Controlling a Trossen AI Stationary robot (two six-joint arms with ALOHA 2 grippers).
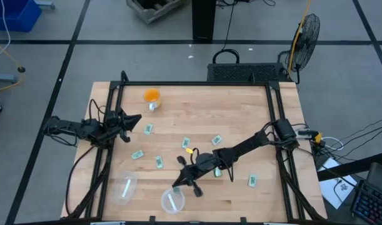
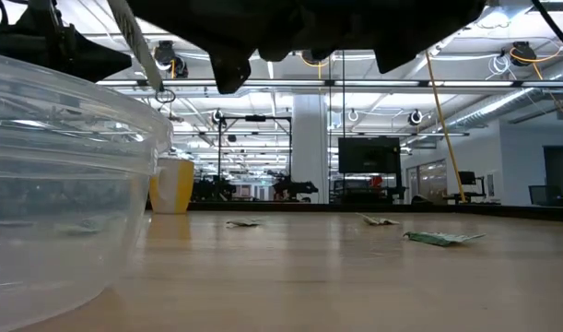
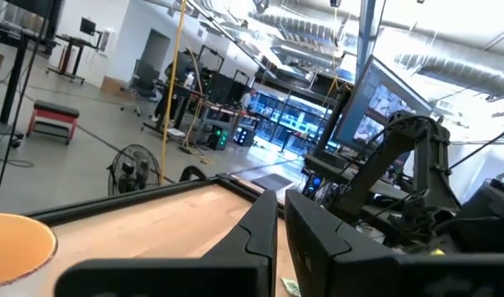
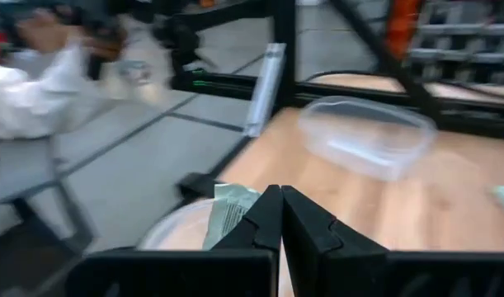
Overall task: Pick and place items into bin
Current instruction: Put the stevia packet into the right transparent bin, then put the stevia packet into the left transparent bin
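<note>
Several pale green and white packets lie flat on the wooden table, among them one at the centre (image 1: 186, 142), one toward the left (image 1: 137, 154) and one toward the right (image 1: 252, 180). Two clear plastic bins stand near the front edge: one under my right gripper (image 1: 172, 200) and one to its left (image 1: 125, 187). My right gripper (image 1: 177, 183) hangs just above the first bin's rim (image 4: 165, 229), shut on a packet (image 4: 227, 213). My left gripper (image 1: 133, 119) is shut and empty at the table's left side, near the orange object (image 1: 152, 95). My right gripper pinches one edge of the pale green packet (image 4: 242, 206) between its two fingertips. The rest of the packet sticks out to one side of the fingers. The packet is lifted clear, above the near bin's rim.
The orange cup stands at the far left of the table and also shows in the left wrist view (image 3: 12, 241). A black frame (image 1: 197, 83) runs around the table's edges. A person's white sleeve (image 4: 29, 91) shows beyond the table's front edge.
</note>
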